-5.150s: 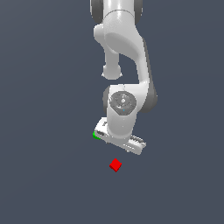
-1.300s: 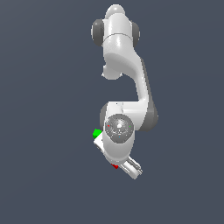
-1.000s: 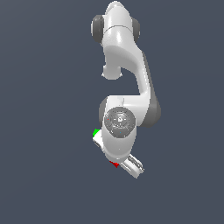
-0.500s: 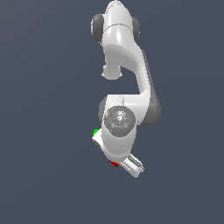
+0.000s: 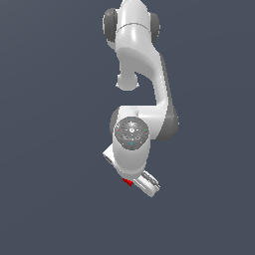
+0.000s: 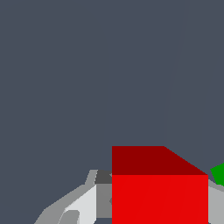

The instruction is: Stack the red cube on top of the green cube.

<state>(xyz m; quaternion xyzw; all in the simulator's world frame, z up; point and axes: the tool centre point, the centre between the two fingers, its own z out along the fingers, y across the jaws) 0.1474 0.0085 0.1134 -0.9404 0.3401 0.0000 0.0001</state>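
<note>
In the wrist view the red cube (image 6: 159, 192) fills the space between my gripper (image 6: 159, 214) fingers, with a grey finger (image 6: 83, 203) against one side and the other finger at the frame's edge. The gripper is shut on it. A corner of the green cube (image 6: 218, 173) shows just beyond the red cube. In the exterior view the arm's wrist (image 5: 131, 144) covers the gripper from above; only a sliver of the red cube (image 5: 128, 182) peeks out below it. The green cube is hidden there.
The floor is a plain dark grey surface (image 5: 55, 149) all round. The white arm's upper links (image 5: 142, 60) rise toward the top of the exterior view.
The green cube, seen beside the wrist on the exterior view's left until half a second ago, is now covered by the hand. The red sliver has shifted slightly.
</note>
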